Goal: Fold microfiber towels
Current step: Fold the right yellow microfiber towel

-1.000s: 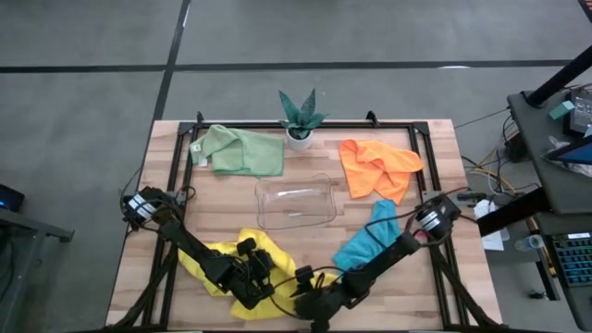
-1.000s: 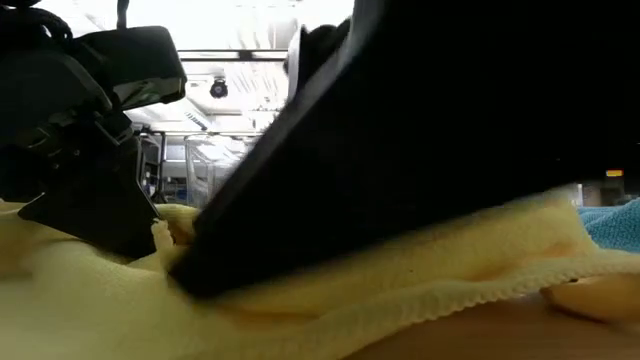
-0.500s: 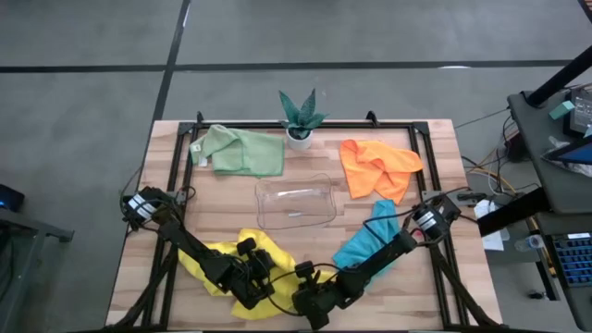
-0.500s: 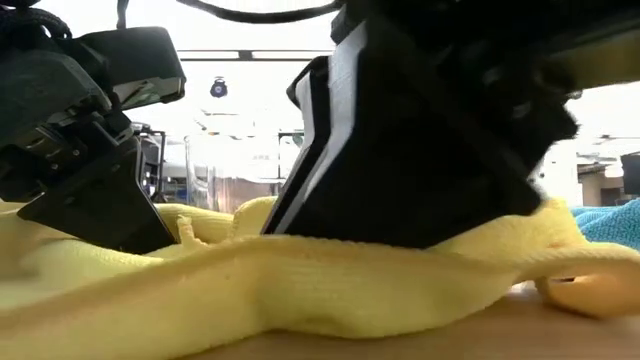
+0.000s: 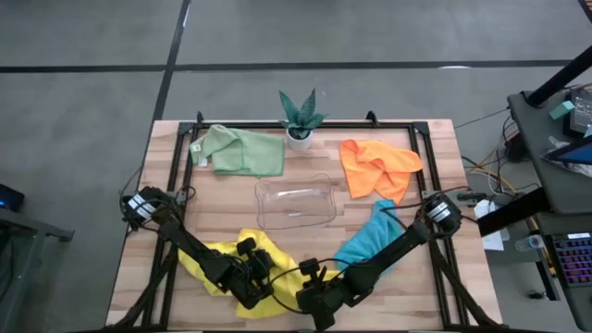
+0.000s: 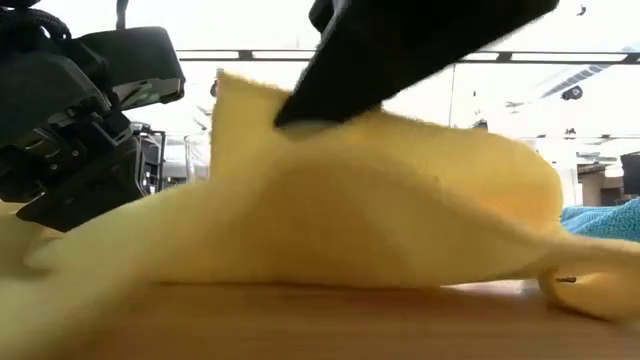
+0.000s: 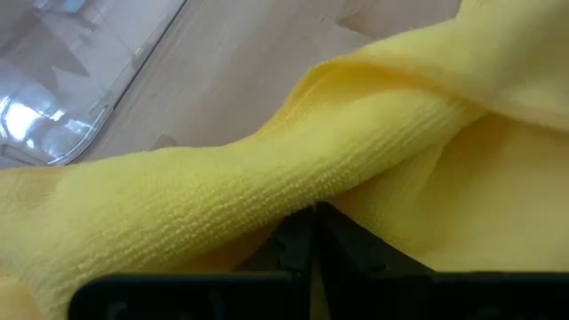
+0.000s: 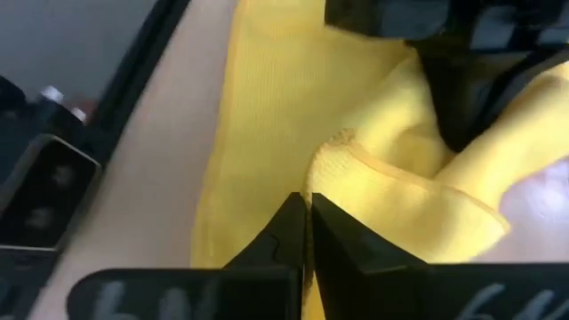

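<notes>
Wooden table point(image 5: 231, 199), rumpled fuzzy yellow towel point(image 5: 208, 261).

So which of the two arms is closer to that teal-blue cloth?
The right. Its end effector is shut on the yellow towel just beside the teal-blue cloth, and the right arm crosses over that cloth. The left end effector grips the same yellow towel, farther away.

I have both arms reaching in low toward the near edge, around six o'clock on the table. My left gripper point(image 5: 257, 282) sits at about seven o'clock, fingers point(image 7: 298, 249) pressed together on a fold of the yellow towel point(image 7: 267, 178). My right gripper point(image 5: 310, 294), just beside it, has its fingers point(image 8: 298, 233) closed on the same towel's edge, lifting it.
</notes>
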Robot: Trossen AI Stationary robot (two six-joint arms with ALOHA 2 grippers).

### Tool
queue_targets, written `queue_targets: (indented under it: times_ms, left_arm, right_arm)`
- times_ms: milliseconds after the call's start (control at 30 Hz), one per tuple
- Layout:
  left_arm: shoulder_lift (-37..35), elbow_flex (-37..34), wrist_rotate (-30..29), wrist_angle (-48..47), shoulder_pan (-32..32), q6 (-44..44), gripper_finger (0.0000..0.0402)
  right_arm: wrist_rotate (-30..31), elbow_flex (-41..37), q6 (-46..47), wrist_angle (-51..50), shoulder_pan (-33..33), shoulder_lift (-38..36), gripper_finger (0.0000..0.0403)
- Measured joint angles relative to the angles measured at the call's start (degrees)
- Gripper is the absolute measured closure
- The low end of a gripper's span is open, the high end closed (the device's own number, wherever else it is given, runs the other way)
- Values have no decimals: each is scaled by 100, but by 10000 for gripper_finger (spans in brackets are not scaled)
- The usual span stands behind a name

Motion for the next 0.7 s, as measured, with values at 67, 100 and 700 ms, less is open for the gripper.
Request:
queue_targets:
  times_ms: [67,100,700]
  left_arm:
    - [0,-2,-2,-15,0,2,398]
    - [0,-4,-2,-15,0,2,398]
    - [-636,155,113,-48,-170,745,398]
  right_arm:
    - [1,-15,89,-86,0,-47,394]
    - [2,-38,112,-70,2,-51,394]
    - [2120,-1055,1582,-2240,37,-1392,394]
